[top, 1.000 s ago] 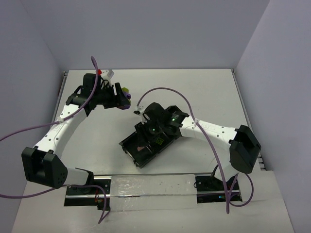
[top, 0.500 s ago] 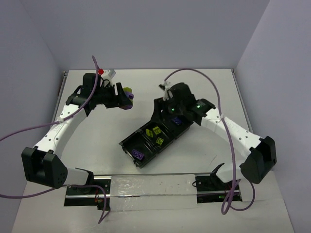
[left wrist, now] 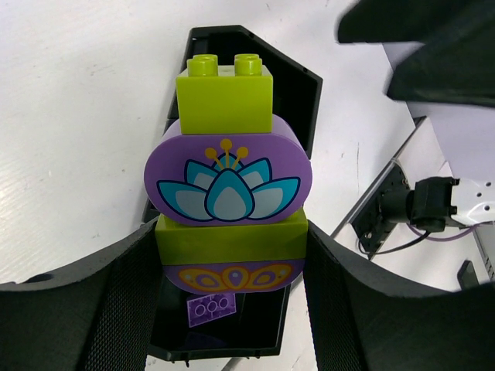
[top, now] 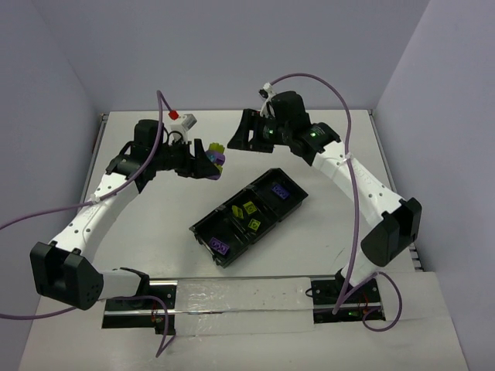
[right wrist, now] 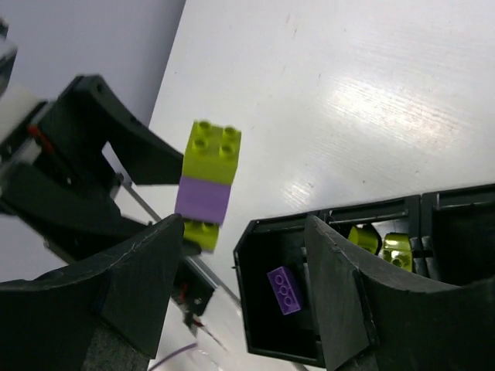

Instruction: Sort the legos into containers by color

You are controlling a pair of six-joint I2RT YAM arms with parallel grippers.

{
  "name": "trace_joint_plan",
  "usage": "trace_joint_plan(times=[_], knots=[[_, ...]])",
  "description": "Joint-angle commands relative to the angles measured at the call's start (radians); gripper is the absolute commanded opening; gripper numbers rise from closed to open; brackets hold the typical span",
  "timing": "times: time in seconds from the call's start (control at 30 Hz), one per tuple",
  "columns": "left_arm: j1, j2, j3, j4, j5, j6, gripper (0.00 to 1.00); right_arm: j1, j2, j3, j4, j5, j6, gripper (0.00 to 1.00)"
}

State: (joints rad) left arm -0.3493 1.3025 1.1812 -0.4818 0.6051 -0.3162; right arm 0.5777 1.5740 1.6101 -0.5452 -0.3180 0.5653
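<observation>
left hand (left wrist: 230, 259) clamped on lego block (left wrist: 228, 176) (yellow-green and purple layers); right hand (right wrist: 240, 232) parted, gripping nothing

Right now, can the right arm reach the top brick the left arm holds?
Probably yes: the right end effector is open, empty, and the top yellow-green brick of the stack sticks out past the left end effector.

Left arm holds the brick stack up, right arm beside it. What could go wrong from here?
Jaws of the left gripper clamp only the bottom of the brick stack; a pull by the open right gripper could tilt it loose or shed extra bricks. The grippers sit close, so a misaligned approach may knock them together.
</observation>
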Motion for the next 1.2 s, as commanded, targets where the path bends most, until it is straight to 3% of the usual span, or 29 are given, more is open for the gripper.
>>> trace_joint_plan(times=[0.0,0.47,0.73,1.0,1.17], knots=[[-0.014,-0.009,0.022,0.053,0.028,0.029,0.0,-0.006,0.074,0.118,0.009,-0.007,0.093,0.72],[-0.023,0.004,0.037,0.054,0.013,0.029,0.0,0.013,0.202,0.203,0.03,-0.102,0.137,0.71],[-0.023,0.009,0.04,0.055,0.009,0.025,0.0,0.022,0.202,0.175,0.062,-0.132,0.134,0.47],[-0.024,0.015,0.046,0.06,0.013,0.019,0.0,0.03,0.213,0.182,0.048,-0.147,0.116,0.47],[-0.025,0.017,0.05,0.061,0.009,0.017,0.0,0.033,0.219,0.182,0.05,-0.159,0.113,0.53]])
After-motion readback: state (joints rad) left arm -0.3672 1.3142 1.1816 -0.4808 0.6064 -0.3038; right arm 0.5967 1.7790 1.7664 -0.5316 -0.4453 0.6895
